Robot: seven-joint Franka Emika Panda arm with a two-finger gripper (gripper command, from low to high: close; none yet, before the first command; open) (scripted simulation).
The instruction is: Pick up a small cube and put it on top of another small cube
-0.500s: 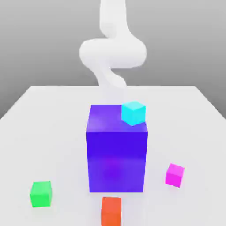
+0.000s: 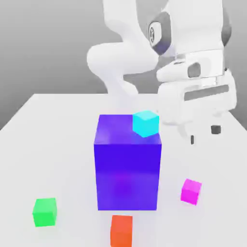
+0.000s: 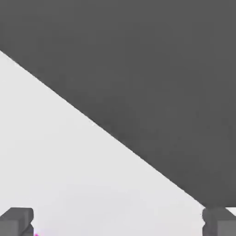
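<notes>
Tool [image 2: 204, 133] is open w/ nothing in its grip, upper right of the ext. view, above the table [image 2: 62, 144]. Arm [image 2: 123, 58] comes down from top ctr. Pink cube [image 2: 191, 192] sits on the table, lower right, apart from the tool & below it; a bit of pink also shows at the hand view's edge. Big blue cube [image 2: 128, 176] stands mid-frame, w/ cyan cube [image 2: 145, 123] at its top, toward the ext. view's right. Green cube [image 2: 45, 212] is lower left, orange cube [image 2: 121, 231] bottom ctr, near the blue one.
</notes>
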